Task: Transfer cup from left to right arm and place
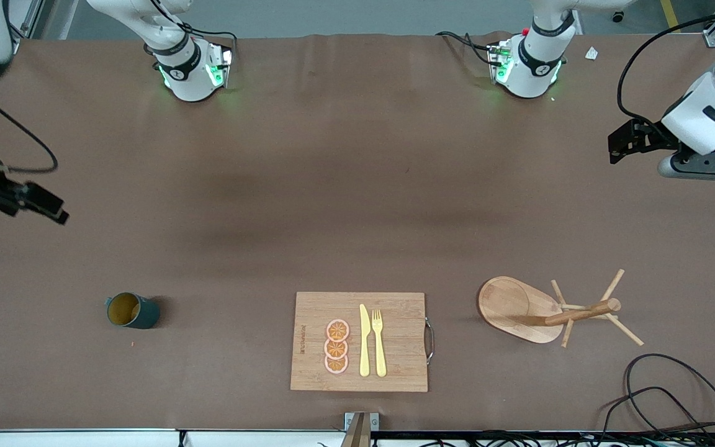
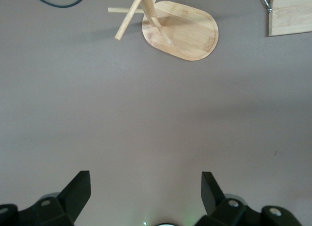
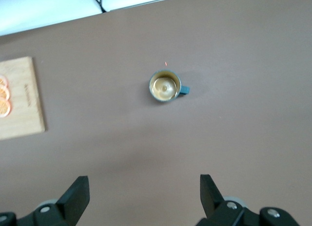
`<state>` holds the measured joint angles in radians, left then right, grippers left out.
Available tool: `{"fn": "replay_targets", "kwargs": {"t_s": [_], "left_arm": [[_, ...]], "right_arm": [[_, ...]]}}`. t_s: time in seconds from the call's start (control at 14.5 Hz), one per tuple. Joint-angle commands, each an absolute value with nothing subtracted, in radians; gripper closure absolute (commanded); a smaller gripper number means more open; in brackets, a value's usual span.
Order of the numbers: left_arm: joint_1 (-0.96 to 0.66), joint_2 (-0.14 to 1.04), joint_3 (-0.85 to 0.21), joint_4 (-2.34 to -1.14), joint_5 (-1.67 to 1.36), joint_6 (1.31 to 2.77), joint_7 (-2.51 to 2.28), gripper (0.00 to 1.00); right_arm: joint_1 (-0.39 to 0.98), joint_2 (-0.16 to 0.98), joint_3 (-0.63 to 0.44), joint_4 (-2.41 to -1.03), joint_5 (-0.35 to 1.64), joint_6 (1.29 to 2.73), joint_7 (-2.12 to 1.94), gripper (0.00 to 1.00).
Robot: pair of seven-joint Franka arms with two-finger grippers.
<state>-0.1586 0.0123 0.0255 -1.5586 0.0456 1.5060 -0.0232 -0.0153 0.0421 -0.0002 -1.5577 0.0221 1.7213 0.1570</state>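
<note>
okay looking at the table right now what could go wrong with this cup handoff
The cup stands at the right arm's end of the table, away from the open left gripper, so a left-arm pickup looks like a long reach. That reach could brush the cutting board or the wooden peg rack. The open right gripper is moving above the table.

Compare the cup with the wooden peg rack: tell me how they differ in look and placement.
The cup is dark teal with a tan-yellow inside; the peg rack is pale bare wood.
The cup is a compact cylinder; the rack has an oval base and a post with pegs sticking out.
The cup sits toward the right arm's end of the table, the rack toward the left arm's end.
Both rest on the table, untouched by either gripper.
</note>
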Motion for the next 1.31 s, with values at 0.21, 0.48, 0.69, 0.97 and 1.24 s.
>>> {"fn": "replay_targets", "kwargs": {"t_s": [0.21, 0.48, 0.69, 0.97, 1.24], "left_arm": [[-0.133, -0.014, 0.032, -1.583, 0.017, 1.503, -0.032, 0.0], [-0.137, -0.009, 0.031, -1.578, 0.017, 1.503, -0.032, 0.0], [-0.14, -0.009, 0.028, -1.574, 0.018, 1.502, -0.031, 0.0], [-0.138, 0.002, 0.028, -1.554, 0.021, 1.502, -0.015, 0.0], [-0.146, 0.015, 0.028, -1.526, 0.023, 1.5, -0.021, 0.0]], "right_arm": [[-0.014, -0.081, 0.003, -1.609, 0.005, 1.652, 0.115, 0.0], [-0.035, -0.078, -0.006, -1.582, 0.005, 1.58, 0.109, 0.0], [-0.052, -0.078, -0.005, -1.578, 0.006, 1.574, 0.11, 0.0], [-0.049, -0.077, -0.002, -1.578, 0.005, 1.575, 0.082, 0.0], [-0.049, -0.08, -0.002, -1.578, 0.003, 1.565, 0.009, 0.0]]}}
